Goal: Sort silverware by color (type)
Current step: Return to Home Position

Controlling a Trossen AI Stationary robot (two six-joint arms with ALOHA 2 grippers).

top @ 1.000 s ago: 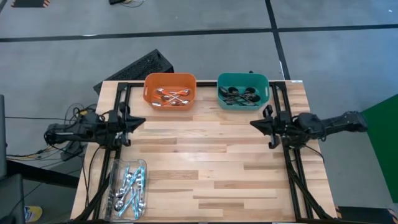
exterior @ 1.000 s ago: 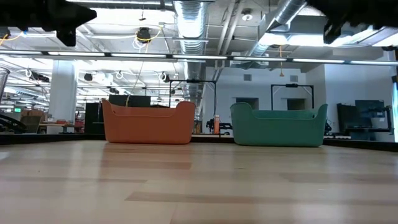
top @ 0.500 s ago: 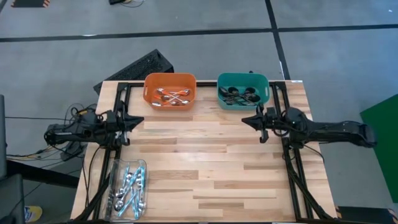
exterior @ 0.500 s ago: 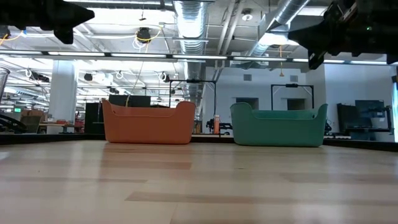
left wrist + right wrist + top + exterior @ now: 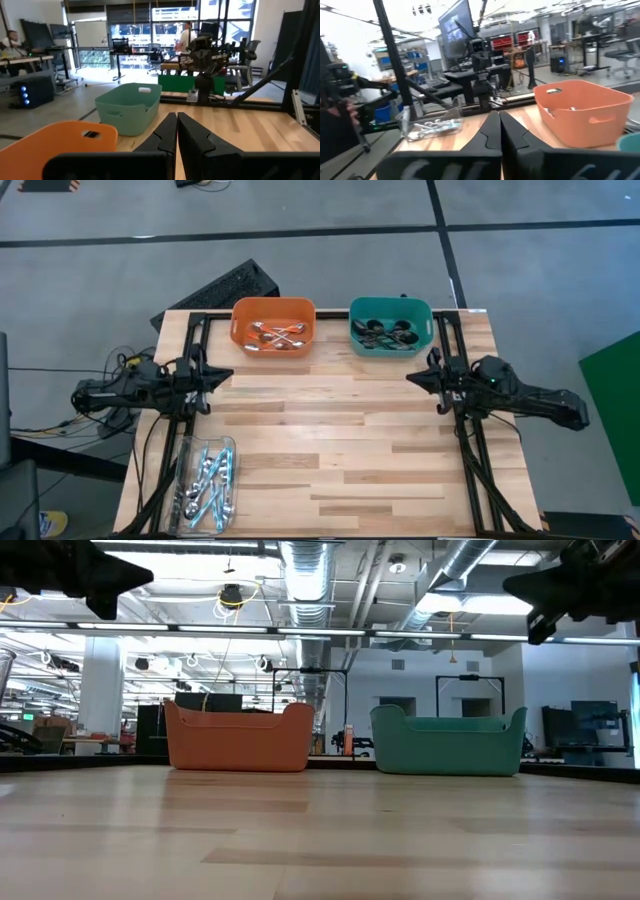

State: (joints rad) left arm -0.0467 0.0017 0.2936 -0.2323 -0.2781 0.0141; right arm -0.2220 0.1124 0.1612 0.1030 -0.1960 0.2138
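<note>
The silverware lies in three containers. Orange-handled spoons [image 5: 276,335] fill an orange bin [image 5: 243,320] at the far edge. Dark spoons [image 5: 385,334] lie in a teal bin [image 5: 420,315] beside it. Light-blue-handled spoons [image 5: 207,483] sit in a clear tray [image 5: 186,455] at the near left. My left gripper [image 5: 230,376] hovers shut and level over the left side, holding nothing; its closed fingers [image 5: 170,131] show in the left wrist view. My right gripper [image 5: 408,377] hovers shut over the right side, near the teal bin, also holding nothing [image 5: 494,116].
Black frame rails [image 5: 192,345] run along the table's left and right sides under both arms. The bare wooden tabletop [image 5: 330,430] lies between the grippers. In the low view the two bins [image 5: 240,738] stand side by side at the far edge.
My right arm has swung about its base. Its gripper went a little out toward the table's middle, then drew back toward the right edge. It stays shut and holds nothing.
</note>
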